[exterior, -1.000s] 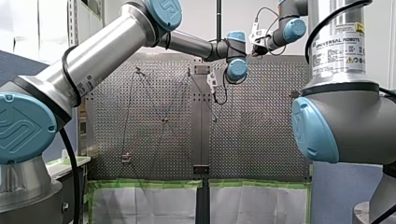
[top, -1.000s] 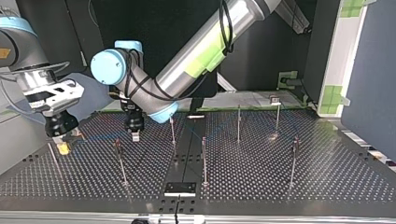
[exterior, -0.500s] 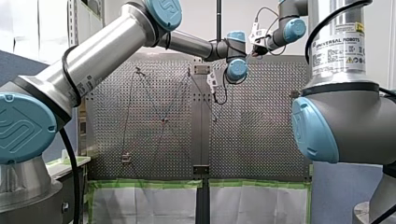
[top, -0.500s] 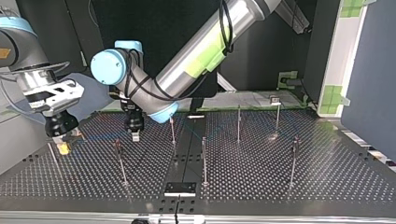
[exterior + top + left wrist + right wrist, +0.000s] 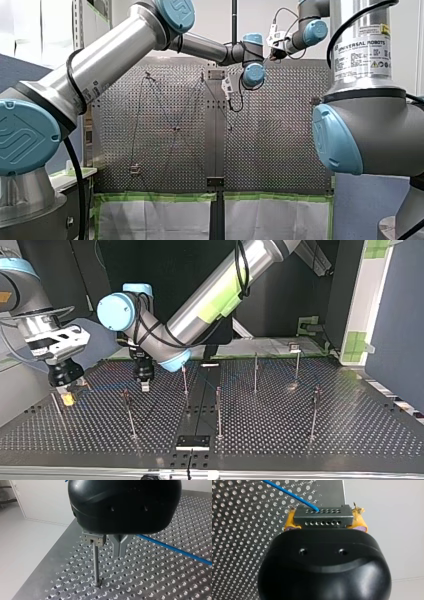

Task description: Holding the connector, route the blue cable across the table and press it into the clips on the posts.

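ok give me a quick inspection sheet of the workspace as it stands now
surface: perforated table, bare metal
job's things: connector; upright posts, several topped by clips
clutter: nothing seen
grippers: right gripper shut on the connector, yellow pads; left gripper low beside a clip post, state unclear
cables: blue cable leaves the connector, passes the left gripper
surroundings: green tape on a white panel

A robotics lab cell. Two industrial arms with blue joint caps stand at the near edge of a perforated metal surface set with thin upright posts. Green tape edges white panels, and plain white walls and a dark partition close it in.
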